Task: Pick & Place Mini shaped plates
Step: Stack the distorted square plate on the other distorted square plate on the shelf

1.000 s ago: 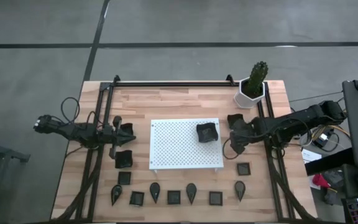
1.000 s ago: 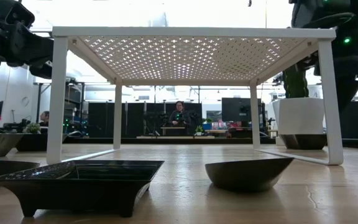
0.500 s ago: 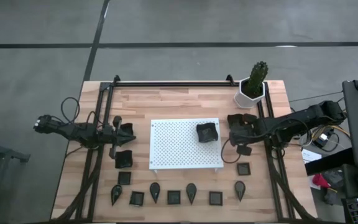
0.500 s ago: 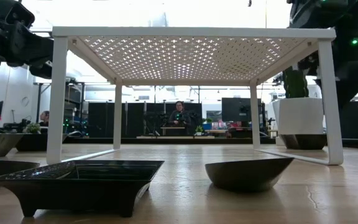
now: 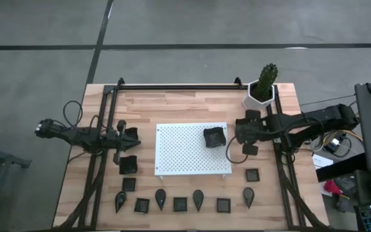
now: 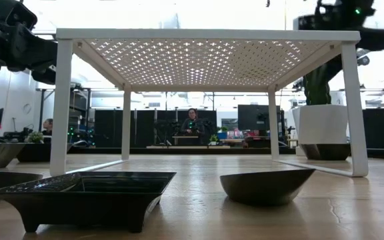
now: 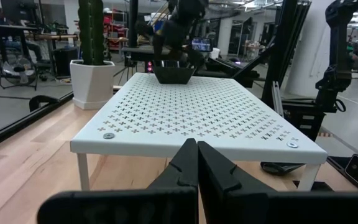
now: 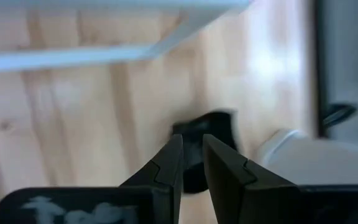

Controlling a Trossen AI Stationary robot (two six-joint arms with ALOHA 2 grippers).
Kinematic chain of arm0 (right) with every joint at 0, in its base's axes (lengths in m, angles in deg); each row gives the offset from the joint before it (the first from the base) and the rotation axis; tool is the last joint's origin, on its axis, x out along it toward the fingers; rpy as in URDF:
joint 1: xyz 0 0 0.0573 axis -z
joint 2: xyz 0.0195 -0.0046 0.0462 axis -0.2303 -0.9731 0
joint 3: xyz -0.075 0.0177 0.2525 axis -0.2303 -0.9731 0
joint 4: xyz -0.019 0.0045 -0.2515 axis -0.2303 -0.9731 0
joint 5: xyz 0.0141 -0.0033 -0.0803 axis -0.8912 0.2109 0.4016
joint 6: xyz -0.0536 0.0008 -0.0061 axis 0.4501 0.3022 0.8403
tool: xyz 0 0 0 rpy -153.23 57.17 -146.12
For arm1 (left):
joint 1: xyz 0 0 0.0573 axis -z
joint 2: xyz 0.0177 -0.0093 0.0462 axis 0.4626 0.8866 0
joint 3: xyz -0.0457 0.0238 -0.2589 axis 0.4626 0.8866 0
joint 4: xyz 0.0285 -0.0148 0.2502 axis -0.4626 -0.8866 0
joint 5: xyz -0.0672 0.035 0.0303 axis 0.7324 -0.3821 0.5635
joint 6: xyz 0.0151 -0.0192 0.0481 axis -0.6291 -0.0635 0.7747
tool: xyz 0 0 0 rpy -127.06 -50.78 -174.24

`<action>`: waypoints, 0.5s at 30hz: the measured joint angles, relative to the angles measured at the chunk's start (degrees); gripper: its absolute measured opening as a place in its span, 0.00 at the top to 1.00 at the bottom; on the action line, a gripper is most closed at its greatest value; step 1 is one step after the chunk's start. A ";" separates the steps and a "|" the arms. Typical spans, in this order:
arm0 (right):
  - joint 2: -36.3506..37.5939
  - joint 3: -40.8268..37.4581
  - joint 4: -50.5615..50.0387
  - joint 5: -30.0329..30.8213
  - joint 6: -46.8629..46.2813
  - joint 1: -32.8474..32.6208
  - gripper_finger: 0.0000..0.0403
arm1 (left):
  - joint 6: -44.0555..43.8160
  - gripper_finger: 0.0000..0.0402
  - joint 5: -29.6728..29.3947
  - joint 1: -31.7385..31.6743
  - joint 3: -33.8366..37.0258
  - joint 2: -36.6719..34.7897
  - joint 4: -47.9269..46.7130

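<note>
Square plate (image 5: 214, 137): sits on the white board (image 5: 182, 151), just left of the right gripper (image 5: 239, 133).
Right gripper: fingers nearly closed, empty.
Left gripper (image 5: 133, 135): clenched, empty, left of the board.

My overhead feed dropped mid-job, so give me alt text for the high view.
One square black dish sits on the white board mid-table; the right gripper hovers just beside the board's right edge. The left gripper waits left of the board, and more black dishes line the near edge.
</note>
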 joint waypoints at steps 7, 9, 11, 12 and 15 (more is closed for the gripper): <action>3.29 -0.84 -0.77 2.49 5.32 3.13 0.85 | 0.00 1.00 0.01 0.01 0.00 0.00 0.00; 4.22 -2.60 -0.78 2.31 6.30 4.49 0.85 | 0.00 1.00 0.00 0.01 0.00 0.00 0.00; 4.84 -4.11 -0.78 2.31 7.75 5.82 0.85 | 0.00 1.00 -0.01 0.01 -0.01 0.01 0.00; 5.14 -4.92 -0.57 2.29 8.66 6.67 0.85 | 0.00 1.00 -0.01 0.01 -0.01 0.00 0.00; 5.27 -7.19 0.50 1.14 10.52 9.03 0.83 | 0.00 1.00 0.01 0.02 0.00 0.02 0.00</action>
